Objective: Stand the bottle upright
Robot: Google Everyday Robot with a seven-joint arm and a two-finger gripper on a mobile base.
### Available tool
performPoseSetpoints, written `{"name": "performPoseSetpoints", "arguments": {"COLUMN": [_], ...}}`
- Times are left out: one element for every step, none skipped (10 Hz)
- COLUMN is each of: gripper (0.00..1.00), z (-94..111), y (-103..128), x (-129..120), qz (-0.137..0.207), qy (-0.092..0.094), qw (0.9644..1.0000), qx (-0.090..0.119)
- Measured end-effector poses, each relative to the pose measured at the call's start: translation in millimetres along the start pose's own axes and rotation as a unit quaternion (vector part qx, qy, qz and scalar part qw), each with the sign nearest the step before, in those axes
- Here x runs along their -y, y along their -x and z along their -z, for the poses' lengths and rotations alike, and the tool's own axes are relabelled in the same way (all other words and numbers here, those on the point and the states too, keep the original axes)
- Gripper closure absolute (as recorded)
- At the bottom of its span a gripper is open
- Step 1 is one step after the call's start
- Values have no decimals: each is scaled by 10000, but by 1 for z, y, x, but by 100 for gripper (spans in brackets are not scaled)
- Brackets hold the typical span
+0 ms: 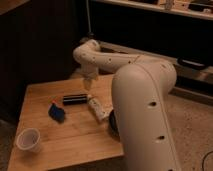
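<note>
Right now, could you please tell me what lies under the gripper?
The gripper hangs over the table, just behind the lying bottle and the black bar. The arm hides the table beside the bottle.

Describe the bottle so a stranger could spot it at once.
On the wooden table, the bottle lies near the middle, close to the gripper hovering over the far side. It is slim and whitish, beside the black bar, unlike the round white cup.
</note>
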Motion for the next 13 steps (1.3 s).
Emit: {"name": "performPoseSetpoints", "arguments": {"gripper": [40, 40, 40, 40, 40, 40, 40, 40, 40, 40, 40, 40, 40], "z": [-6, -13, -18, -23, -25, -31, -38, -44, -49, -57, -66, -73, -79], "y": [2, 4, 3, 4, 5, 7, 10, 10, 11, 13, 14, 13, 11], "x": [4, 9, 14, 16, 16, 16, 15, 14, 14, 13, 12, 13, 11], "qz": [-67, -101, -137, -184, -214, -238, -275, -304, -335, -374, -398, -402, -398], "qy": [-31, -61, -68, -44, -6, 49, 106, 132, 128, 115, 90, 74, 53], "qw": [10000, 9999, 9998, 9998, 9998, 9997, 9996, 9994, 9993, 9992, 9992, 9991, 9991], "qx": [61, 120, 120, 91, 37, -16, -42, -52, -56, -51, -45, -59, -110]}}
